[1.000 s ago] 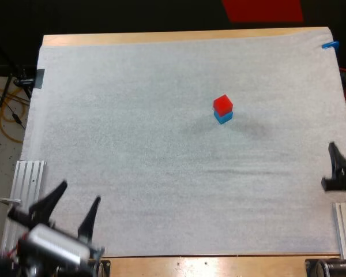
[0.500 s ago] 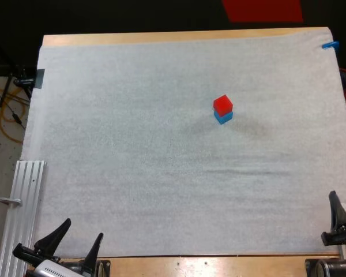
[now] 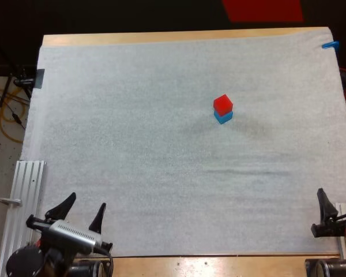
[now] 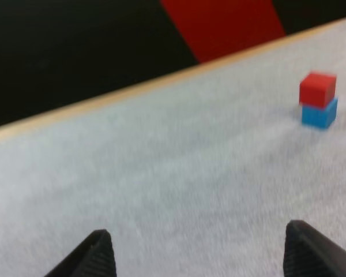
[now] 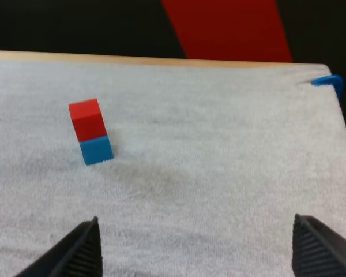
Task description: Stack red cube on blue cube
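The red cube (image 3: 222, 104) sits on the blue cube (image 3: 223, 117), right of centre. The left hand (image 3: 85, 205) and right hand (image 3: 338, 195) are open at the lower corners; safely clear.

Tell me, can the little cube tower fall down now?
Maybe. The red cube sits a bit askew on the blue cube, not lined up exactly, so a shake of the table could slide it off. Both the left gripper and right gripper are open, far off at the mat's near edge; a sweep back across could knock it.
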Controlling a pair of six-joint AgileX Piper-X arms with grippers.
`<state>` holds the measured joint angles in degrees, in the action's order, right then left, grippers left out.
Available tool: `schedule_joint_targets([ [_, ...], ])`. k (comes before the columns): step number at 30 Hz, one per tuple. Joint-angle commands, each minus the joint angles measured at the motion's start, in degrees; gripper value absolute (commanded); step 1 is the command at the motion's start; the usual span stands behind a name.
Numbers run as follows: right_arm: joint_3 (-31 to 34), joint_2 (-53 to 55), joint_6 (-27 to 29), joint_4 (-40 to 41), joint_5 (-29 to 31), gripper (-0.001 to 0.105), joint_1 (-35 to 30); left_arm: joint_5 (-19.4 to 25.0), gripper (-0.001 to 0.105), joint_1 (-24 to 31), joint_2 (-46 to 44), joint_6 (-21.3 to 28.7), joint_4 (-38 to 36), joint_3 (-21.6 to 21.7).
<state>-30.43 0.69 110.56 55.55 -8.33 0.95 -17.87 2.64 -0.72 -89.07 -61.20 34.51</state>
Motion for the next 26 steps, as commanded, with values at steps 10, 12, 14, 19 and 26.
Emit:
schedule_joint_targets([
  [10, 1.93, 2.26, 0.05, 0.34, -0.58, 0.066, -0.04, -2.10, 0.060, 0.05, -7.90, -2.41, 2.57, -4.86],
  [12, 1.93, 2.26, -0.06, 0.34, -0.58, 0.066, -0.04, -2.10, 0.060, 0.05, -7.90, -2.41, 2.57, -4.86],
  [14, 1.93, 2.26, -0.06, 0.34, -0.58, 0.066, -0.04, -2.10, 0.060, 0.05, -7.90, -2.41, 2.57, -4.86],
  [19, 1.93, 2.26, -0.06, 0.34, -0.58, 0.066, -0.04, -2.10, 0.060, 0.05, -7.90, -2.41, 2.57, -4.86],
  [26, 1.93, 2.26, -0.06, 0.34, -0.58, 0.066, -0.04, -2.10, 0.060, 0.05, -7.90, -2.41, 2.57, -4.86],
])
